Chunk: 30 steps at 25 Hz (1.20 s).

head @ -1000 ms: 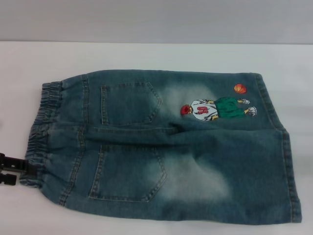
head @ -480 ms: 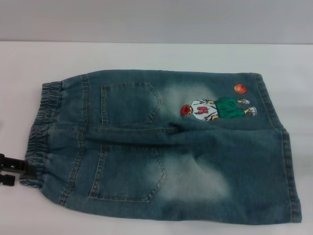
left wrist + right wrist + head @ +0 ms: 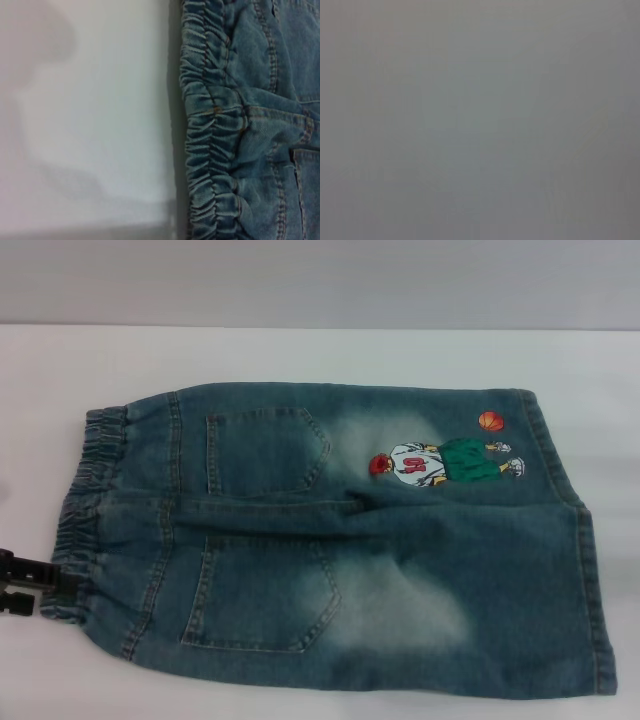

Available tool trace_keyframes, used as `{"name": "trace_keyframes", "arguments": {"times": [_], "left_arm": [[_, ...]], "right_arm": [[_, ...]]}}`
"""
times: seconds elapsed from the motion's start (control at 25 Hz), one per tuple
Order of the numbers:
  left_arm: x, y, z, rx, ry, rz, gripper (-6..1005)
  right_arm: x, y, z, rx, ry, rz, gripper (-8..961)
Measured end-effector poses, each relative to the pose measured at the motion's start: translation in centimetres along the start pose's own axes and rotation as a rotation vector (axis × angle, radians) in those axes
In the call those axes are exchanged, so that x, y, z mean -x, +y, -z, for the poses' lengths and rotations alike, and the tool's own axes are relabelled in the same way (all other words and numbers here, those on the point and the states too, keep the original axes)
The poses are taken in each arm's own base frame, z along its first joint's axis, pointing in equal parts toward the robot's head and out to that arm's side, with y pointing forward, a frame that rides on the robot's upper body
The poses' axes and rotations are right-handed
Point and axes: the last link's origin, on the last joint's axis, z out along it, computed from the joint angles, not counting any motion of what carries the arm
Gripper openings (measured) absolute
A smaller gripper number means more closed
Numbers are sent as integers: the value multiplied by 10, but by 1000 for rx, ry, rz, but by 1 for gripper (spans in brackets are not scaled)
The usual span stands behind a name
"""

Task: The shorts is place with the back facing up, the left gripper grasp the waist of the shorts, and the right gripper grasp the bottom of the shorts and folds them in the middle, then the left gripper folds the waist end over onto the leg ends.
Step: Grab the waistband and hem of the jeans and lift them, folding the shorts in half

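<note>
Left end effector [image 3: 25, 585], head view: I'm hovering it at the near corner of the waist [image 3: 85, 515]; cannot tell its opening. Shorts [image 3: 350, 540] are lying flat, back up, on the white table [image 3: 300, 355], leg ends [image 3: 590, 570] toward my right. Left wrist view: I'm looking at the ruffled band beside bare table, ungripped. Right wrist view: blank grey; my right end effector isn't showing. Step: approaching the waist; next, I'm judging, closing on it.

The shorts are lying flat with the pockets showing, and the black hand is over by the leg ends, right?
Not quite. The shorts do lie flat with both pockets showing, but the black left hand is at the waist, not the leg ends. The head view shows it.
</note>
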Motion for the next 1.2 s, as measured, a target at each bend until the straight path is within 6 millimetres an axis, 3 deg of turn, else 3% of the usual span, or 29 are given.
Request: {"name": "trace_keyframes", "arguments": {"times": [1.2], "left_arm": [[-3,7,-5,7,-20,-17,835]], "right_arm": [[1,0,0,-1,-4,-1,661]]}}
